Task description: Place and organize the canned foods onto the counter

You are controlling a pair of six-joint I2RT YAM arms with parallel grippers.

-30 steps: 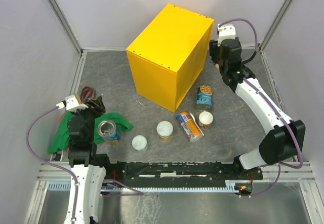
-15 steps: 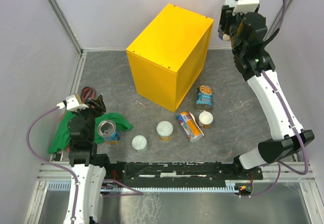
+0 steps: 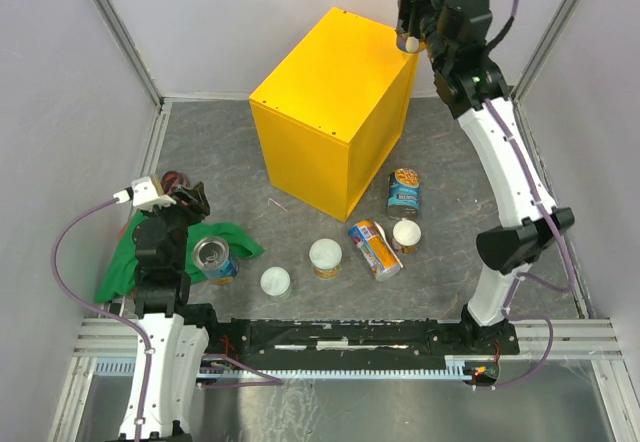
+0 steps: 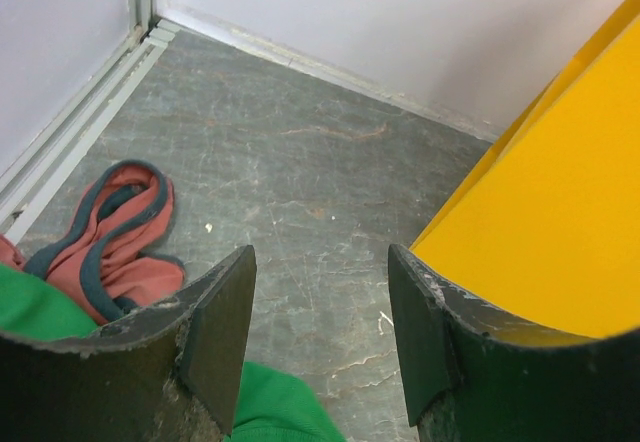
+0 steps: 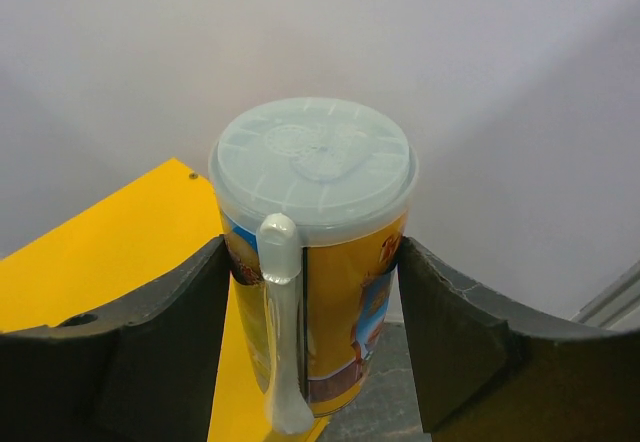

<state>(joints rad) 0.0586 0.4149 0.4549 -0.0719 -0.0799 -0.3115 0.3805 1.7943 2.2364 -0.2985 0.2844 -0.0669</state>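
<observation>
My right gripper (image 5: pixel 312 332) is shut on a tall orange-labelled can (image 5: pixel 315 252) with a white lid, held upright above the far right corner of the yellow counter (image 3: pixel 335 112). In the top view that can (image 3: pixel 409 40) shows its lid and lower end beyond the gripper's fingers. On the floor in front of the counter are a blue can (image 3: pixel 405 191), an orange can (image 3: pixel 375 249) lying on its side, and three short white-lidded cans (image 3: pixel 406 234) (image 3: pixel 325 258) (image 3: pixel 275 281). Another blue can (image 3: pixel 214 258) stands by the green cloth (image 3: pixel 150 262). My left gripper (image 4: pixel 320 332) hangs open over the floor, holding nothing.
A red and grey folded cloth lies by the left wall beside the green cloth. White walls close in the grey floor (image 3: pixel 480 232) on three sides. The counter's yellow side (image 4: pixel 560 222) stands to the right of my left gripper.
My right arm has lifted the orange can from beside the counter's right side up to its far right top corner. The left arm has stayed still.
</observation>
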